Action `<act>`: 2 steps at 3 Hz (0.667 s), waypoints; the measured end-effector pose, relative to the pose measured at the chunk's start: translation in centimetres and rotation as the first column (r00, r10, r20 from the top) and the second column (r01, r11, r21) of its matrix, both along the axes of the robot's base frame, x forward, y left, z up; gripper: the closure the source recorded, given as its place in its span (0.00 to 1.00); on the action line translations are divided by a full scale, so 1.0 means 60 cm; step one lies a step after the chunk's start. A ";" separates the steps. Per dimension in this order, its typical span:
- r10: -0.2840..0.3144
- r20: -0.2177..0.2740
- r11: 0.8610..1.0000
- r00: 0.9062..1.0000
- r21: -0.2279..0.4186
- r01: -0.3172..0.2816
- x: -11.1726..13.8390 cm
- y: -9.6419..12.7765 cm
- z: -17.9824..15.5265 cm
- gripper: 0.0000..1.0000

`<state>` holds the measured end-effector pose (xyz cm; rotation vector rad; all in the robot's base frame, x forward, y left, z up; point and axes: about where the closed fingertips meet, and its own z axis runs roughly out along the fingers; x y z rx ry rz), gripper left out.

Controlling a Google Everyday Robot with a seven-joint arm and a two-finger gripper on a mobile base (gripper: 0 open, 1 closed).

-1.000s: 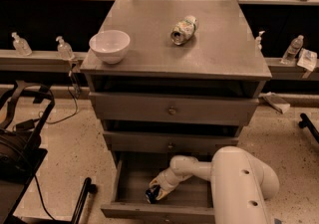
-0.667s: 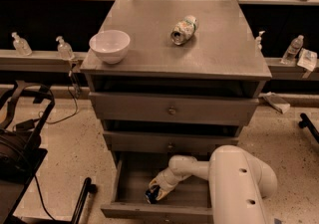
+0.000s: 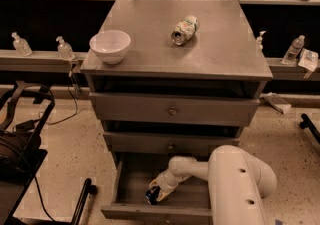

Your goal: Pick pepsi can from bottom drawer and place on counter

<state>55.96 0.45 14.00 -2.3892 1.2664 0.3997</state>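
The bottom drawer (image 3: 131,179) stands pulled open at the foot of the grey cabinet. The pepsi can (image 3: 151,196), dark blue, sits in the drawer near its front left. My gripper (image 3: 155,192) reaches down into the drawer from the white arm at the lower right and sits right at the can, partly covering it. The counter (image 3: 225,44) is the flat grey top of the cabinet, well above the gripper.
A white bowl (image 3: 110,45) stands on the counter's front left. A pale green-and-white can (image 3: 184,29) lies on its side near the counter's middle. The two upper drawers (image 3: 172,110) are shut. Black equipment (image 3: 20,139) stands at the left; bottles line the side ledges.
The arm has shifted very slightly; the gripper stays at the can in the drawer.
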 end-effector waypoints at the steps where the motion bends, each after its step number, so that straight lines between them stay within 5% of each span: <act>1: -0.001 0.000 1.000 1.000 -0.005 0.001 0.000 -0.001 0.000 0.17; 2: -0.005 0.003 0.999 1.000 -0.035 0.005 0.000 -0.006 -0.007 0.17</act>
